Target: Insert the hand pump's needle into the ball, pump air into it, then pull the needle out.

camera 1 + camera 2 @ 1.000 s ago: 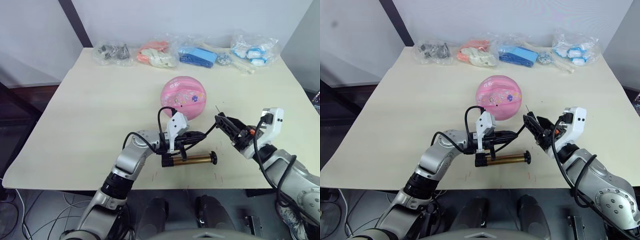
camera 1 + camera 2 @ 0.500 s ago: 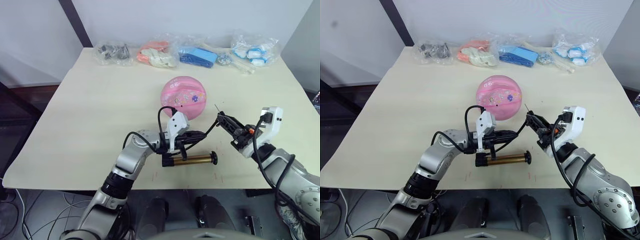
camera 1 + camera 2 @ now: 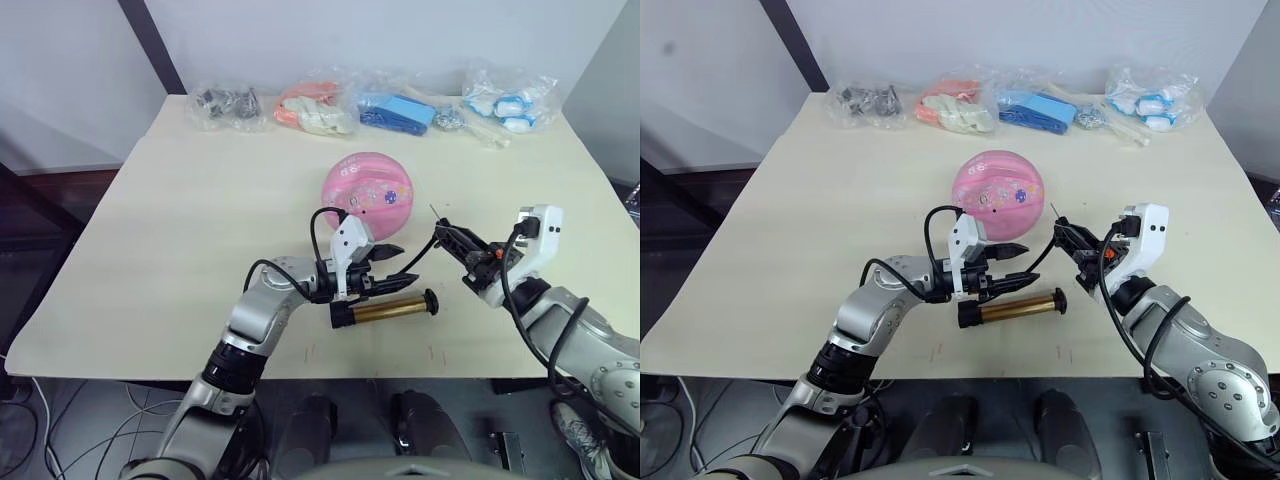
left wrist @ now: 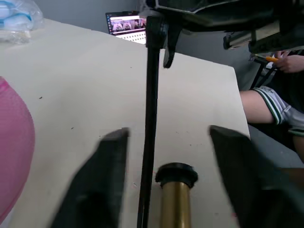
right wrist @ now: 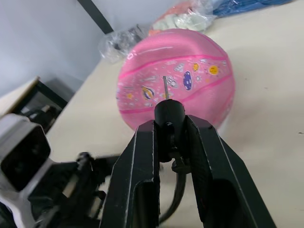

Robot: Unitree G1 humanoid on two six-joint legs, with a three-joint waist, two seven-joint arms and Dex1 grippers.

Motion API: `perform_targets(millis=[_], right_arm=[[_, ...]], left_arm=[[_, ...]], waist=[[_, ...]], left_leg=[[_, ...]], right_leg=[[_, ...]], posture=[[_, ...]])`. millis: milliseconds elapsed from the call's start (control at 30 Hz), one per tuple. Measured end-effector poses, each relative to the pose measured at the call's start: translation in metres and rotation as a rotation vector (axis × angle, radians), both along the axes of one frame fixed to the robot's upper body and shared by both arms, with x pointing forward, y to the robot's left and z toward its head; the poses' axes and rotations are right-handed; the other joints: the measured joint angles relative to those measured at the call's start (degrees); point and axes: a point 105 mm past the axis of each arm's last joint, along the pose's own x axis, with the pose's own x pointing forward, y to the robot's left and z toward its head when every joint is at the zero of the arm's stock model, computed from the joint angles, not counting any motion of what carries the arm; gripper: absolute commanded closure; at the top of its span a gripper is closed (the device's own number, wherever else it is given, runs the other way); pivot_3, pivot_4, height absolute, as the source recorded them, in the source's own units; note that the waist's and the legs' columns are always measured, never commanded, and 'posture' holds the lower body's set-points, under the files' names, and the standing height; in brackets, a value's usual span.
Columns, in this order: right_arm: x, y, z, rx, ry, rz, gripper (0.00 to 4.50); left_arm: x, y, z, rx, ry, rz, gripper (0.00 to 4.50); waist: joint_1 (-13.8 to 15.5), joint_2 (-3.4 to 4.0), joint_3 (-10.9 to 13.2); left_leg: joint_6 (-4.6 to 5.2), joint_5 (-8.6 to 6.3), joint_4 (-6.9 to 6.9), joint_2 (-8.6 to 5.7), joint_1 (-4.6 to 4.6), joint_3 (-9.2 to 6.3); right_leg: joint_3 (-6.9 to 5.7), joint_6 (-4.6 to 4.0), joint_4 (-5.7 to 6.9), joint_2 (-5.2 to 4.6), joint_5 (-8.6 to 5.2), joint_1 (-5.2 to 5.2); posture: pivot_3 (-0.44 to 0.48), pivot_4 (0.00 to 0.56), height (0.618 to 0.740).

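The pink ball (image 3: 367, 195) rests mid-table. The hand pump (image 3: 385, 310) lies flat in front of it, gold barrel crosswise. My left gripper (image 3: 403, 267) hovers just behind the barrel with its fingers (image 4: 107, 175) spread open; the black hose (image 4: 151, 109) runs between them untouched. The hose arcs over to my right gripper (image 3: 445, 238), which is shut on the black fitting (image 5: 169, 114) of the needle (image 5: 165, 85). The needle points at the ball, a short gap away from its right side.
Several clear bags (image 3: 315, 110) of small items line the table's far edge. The front edge of the table (image 3: 150, 370) runs just below the pump. A seated person's leg (image 4: 270, 104) and a laptop (image 4: 126, 23) show beyond the table's right side.
My left gripper has opened. The barrel has shifted slightly right and away from the front edge. My right gripper has closed on the needle fitting, nearly still.
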Motion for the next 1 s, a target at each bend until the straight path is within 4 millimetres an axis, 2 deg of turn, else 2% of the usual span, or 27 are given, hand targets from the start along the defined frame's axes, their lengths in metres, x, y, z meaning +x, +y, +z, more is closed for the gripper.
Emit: perform_targets(millis=[100, 200, 300, 367, 500, 633, 733, 767, 800, 900, 933, 1000], right_arm=[[0.005, -0.007, 0.005, -0.156, -0.034, -0.003, 4.19], [0.009, -0.008, 0.015, -0.283, -0.070, 0.024, 4.19], [0.014, -0.005, 0.027, -0.339, -0.066, 0.048, 4.19], [0.017, -0.002, 0.029, -0.335, 0.001, 0.081, 4.19], [0.019, 0.011, 0.033, -0.187, 0.100, 0.128, 4.19], [0.019, 0.024, 0.027, -0.056, 0.189, 0.139, 4.19], [0.021, 0.032, 0.022, 0.073, 0.278, 0.136, 4.19], [0.024, 0.039, 0.016, 0.148, 0.340, 0.134, 4.19], [0.026, 0.042, 0.012, 0.173, 0.379, 0.127, 4.19], [0.028, 0.044, 0.009, 0.192, 0.402, 0.116, 4.19], [0.037, 0.050, 0.010, 0.255, 0.438, 0.096, 4.19], [0.041, 0.061, 0.008, 0.288, 0.474, 0.103, 4.19]], left_arm=[[0.008, 0.014, 0.017, -0.080, 0.011, 0.033, 0.55], [0.013, 0.032, 0.025, -0.073, -0.009, 0.057, 0.55], [0.017, 0.049, 0.030, -0.063, -0.015, 0.107, 0.55], [0.020, 0.060, 0.033, -0.055, -0.025, 0.135, 0.55], [0.027, 0.083, 0.041, -0.023, -0.039, 0.192, 0.55], [0.042, 0.105, 0.054, 0.009, -0.059, 0.260, 0.55], [0.055, 0.119, 0.065, 0.064, -0.089, 0.298, 0.55], [0.065, 0.128, 0.074, 0.103, -0.121, 0.325, 0.55], [0.071, 0.131, 0.082, 0.132, -0.160, 0.330, 0.55], [0.075, 0.131, 0.085, 0.157, -0.187, 0.325, 0.55], [0.089, 0.130, 0.081, 0.234, -0.181, 0.317, 0.55], [0.100, 0.126, 0.083, 0.307, -0.196, 0.297, 0.55]], waist=[[-0.06, 0.00, 0.01], [-0.22, 0.01, 0.02], [-0.09, 0.00, 0.02], [-0.06, -0.02, 0.04], [-0.04, -0.10, 0.08], [-0.04, -0.13, 0.10], [-0.10, -0.17, 0.11], [-0.15, -0.17, 0.12], [-0.25, -0.14, 0.13], [-0.28, -0.14, 0.13], [-0.28, -0.19, 0.14], [-0.60, -0.19, 0.14]], left_leg=[[0.00, 0.00, 0.00, 0.01, 0.01, 0.01], [0.00, 0.00, -0.06, 0.03, 0.01, 0.02], [0.00, 0.00, -0.10, 0.03, -0.05, -0.01], [0.00, 0.00, -0.10, 0.03, -0.07, 0.02], [0.00, 0.00, -0.16, 0.04, -0.10, -0.03], [0.00, 0.00, -0.15, 0.02, -0.14, -0.03], [0.00, 0.00, -0.16, 0.03, -0.13, -0.06], [0.00, 0.00, -0.16, 0.03, -0.13, -0.05], [0.00, 0.00, -0.17, 0.03, -0.14, 0.02], [0.00, 0.00, -0.17, 0.02, -0.15, 0.05], [0.01, 0.01, -0.16, 0.02, -0.18, 0.03], [0.01, 0.01, -0.17, 0.03, -0.25, 0.01]], right_leg=[[-0.01, 0.00, 0.01, 0.01, 0.00, -0.02], [0.00, -0.01, 0.02, 0.05, 0.00, -0.07], [-0.01, -0.03, -0.01, 0.03, 0.00, -0.10], [0.01, -0.04, -0.04, -0.01, 0.01, -0.10], [-0.03, -0.06, -0.07, 0.01, 0.00, -0.13], [-0.04, -0.05, -0.09, -0.01, 0.01, -0.13], [-0.06, -0.05, -0.07, 0.03, 0.01, -0.14], [-0.06, -0.05, -0.02, 0.04, 0.01, -0.18], [0.00, -0.06, 0.00, 0.03, 0.01, -0.23], [0.02, -0.06, -0.01, 0.02, 0.02, -0.24], [-0.02, -0.08, -0.01, 0.06, 0.04, -0.26], [-0.01, -0.10, 0.02, 0.06, 0.05, -0.35]], posture=[[0.000, 0.150, 0.740], [0.000, 0.150, 0.740], [0.000, 0.150, 0.740], [0.000, 0.150, 0.740], [0.000, 0.150, 0.740], [0.000, 0.150, 0.740], [0.000, 0.150, 0.740], [0.000, 0.150, 0.740], [0.000, 0.150, 0.740], [0.000, 0.150, 0.740], [0.000, 0.150, 0.740], [0.000, 0.150, 0.740]])
